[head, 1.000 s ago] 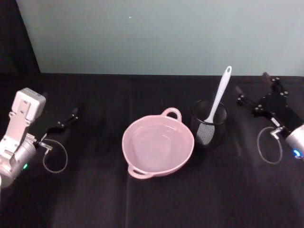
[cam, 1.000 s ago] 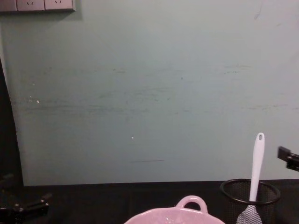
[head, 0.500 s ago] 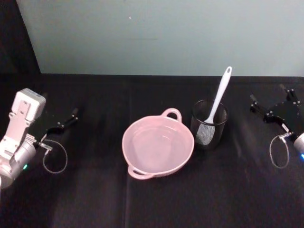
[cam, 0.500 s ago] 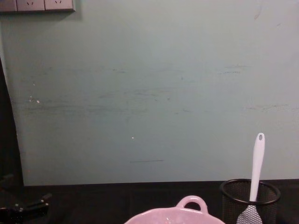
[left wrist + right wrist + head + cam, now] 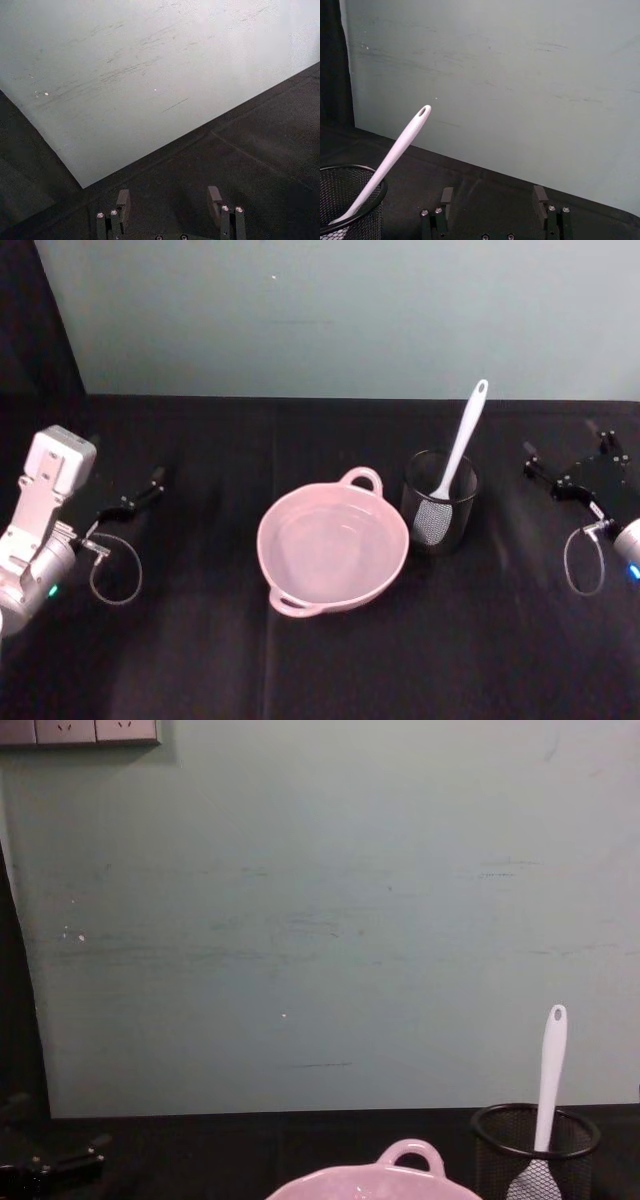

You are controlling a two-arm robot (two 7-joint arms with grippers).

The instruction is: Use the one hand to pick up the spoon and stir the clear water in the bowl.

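Observation:
The pale pink bowl (image 5: 333, 552) sits mid-table with clear water in it; its looped handle (image 5: 408, 1156) pokes up at the chest view's lower edge. The white spoon (image 5: 461, 443) leans in a black wire-mesh cup (image 5: 440, 504) just right of the bowl, handle end up, scoop down inside. My right gripper (image 5: 562, 445) hovers open to the right of the cup, well apart from the spoon. In the right wrist view its fingers (image 5: 446, 196) stand wide apart, and the spoon (image 5: 400, 145) and cup (image 5: 350, 200) lie off to one side. My left gripper (image 5: 135, 490) rests open at the far left.
A pale green wall (image 5: 320, 920) rises behind the black-clothed table (image 5: 320, 670). Cable loops (image 5: 115, 575) hang beside each wrist. Black cloth stretches in front of the bowl and between the bowl and each arm.
My right gripper has drawn back to the right, away from the cup, and left the chest view. The left arm, spoon and bowl have not moved.

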